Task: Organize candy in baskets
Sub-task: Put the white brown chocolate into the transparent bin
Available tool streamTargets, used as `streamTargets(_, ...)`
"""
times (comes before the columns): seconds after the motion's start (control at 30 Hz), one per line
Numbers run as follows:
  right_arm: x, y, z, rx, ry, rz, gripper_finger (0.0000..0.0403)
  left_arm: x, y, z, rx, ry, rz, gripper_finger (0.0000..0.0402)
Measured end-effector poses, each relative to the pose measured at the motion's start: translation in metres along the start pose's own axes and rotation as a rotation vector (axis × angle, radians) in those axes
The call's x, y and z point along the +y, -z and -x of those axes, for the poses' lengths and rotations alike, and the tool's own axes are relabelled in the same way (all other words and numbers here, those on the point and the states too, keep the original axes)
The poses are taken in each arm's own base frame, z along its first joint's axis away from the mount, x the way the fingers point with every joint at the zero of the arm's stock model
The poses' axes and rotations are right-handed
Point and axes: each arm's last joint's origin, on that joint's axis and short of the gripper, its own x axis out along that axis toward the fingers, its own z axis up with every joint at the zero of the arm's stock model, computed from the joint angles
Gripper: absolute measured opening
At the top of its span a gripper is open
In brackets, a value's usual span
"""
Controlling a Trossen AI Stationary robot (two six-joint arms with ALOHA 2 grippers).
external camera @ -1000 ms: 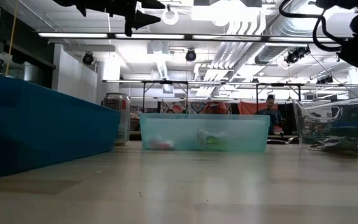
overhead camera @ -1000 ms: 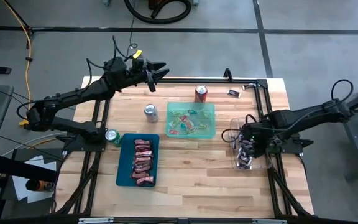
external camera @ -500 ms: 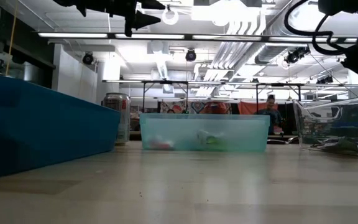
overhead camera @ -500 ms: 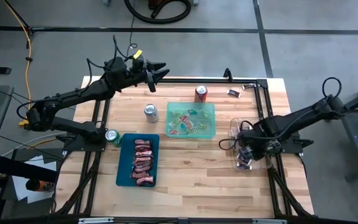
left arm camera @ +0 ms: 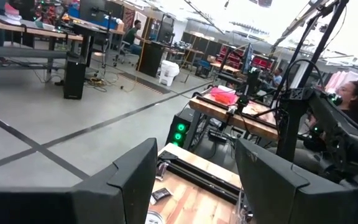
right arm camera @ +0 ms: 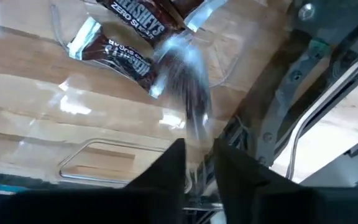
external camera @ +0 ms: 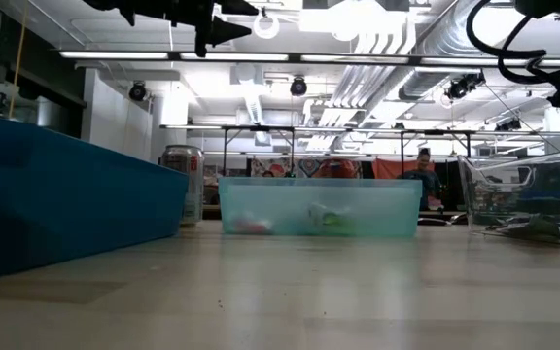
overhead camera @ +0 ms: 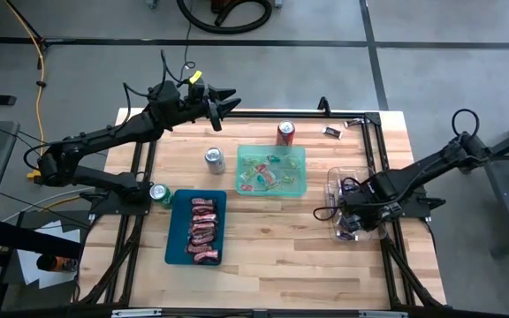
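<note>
now the right hand (overhead camera: 353, 215) hangs, seemingly parted, over the clear basket (overhead camera: 332, 187).

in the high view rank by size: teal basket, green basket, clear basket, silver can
1. teal basket and green basket: too alike to rank
2. clear basket, partly hidden by the right arm
3. silver can

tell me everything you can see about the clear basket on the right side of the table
The clear basket is a shallow see-through plastic tray with rounded corners, flat on the wooden table near its right edge, beside the light green basket. Dark-wrapped candy bars lie inside, some lettered Hershey's. The right gripper hangs over it, its fingers slightly parted with a blurred wrapper just beyond them.
</note>
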Motion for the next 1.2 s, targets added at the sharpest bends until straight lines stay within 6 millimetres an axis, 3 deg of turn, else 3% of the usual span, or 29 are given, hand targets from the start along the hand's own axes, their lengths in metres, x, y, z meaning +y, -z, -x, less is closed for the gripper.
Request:
streamTargets(0.17,0.005,0.007,0.010,-0.011,-0.035,0.084,0.0140,0.000,0.000,0.000,0.000,0.000,-0.005,0.0203)
streamTargets(0.37,0.013,0.019,0.042,-0.080,-0.125,0.165,0.0202,0.000,0.000,0.000,-0.001,0.000,-0.006,0.0203)
streamTargets(0.5,0.027,0.020,0.077,-0.301,-0.312,0.186,0.0216,0.000,0.000,0.000,-0.001,0.000,-0.006,0.0203)
streamTargets(0.6,0.036,0.006,0.105,-0.520,-0.451,0.190,0.0217,0.000,0.000,0.000,-0.003,0.001,-0.006,0.0203)
streamTargets(0.77,0.031,-0.046,0.138,-0.754,-0.493,0.107,0.0218,0.000,0.000,0.000,-0.004,0.001,0.001,0.0203)
streamTargets(0.93,0.007,-0.117,0.160,-0.901,-0.377,0.006,0.0218,0.000,-0.001,0.000,-0.009,0.003,0.001,0.0203)
streamTargets(1.03,-0.010,-0.165,0.164,-0.913,-0.309,-0.035,0.0218,0.000,-0.001,0.000,-0.010,0.000,0.003,0.0203)
streamTargets(1.2,-0.031,-0.238,0.152,-0.765,-0.155,-0.024,0.0218,0.000,-0.001,0.000,-0.009,0.000,0.063,0.0203)
